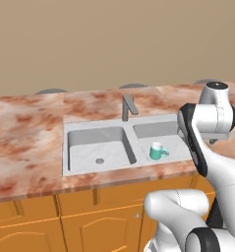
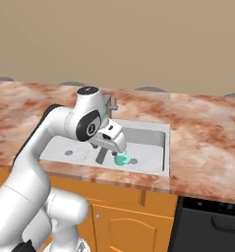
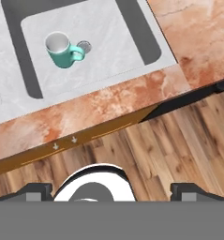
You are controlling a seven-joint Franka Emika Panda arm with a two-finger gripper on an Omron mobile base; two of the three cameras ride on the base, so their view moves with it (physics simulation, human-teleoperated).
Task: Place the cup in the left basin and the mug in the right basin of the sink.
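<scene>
1. Nearest the base, orange cabinet doors (image 1: 89,221) sit under the marbled counter (image 1: 25,142).
2. Gripper (image 3: 111,190) hangs over the counter's front edge, jaws spread wide, nothing in them.
3. Mug (image 1: 158,151) stands upright in the right basin (image 1: 165,140), beside its drain.
4. Left basin (image 1: 97,147) sits next door in the sink (image 1: 66,147).
5. Faucet (image 1: 127,107) at the back.
</scene>
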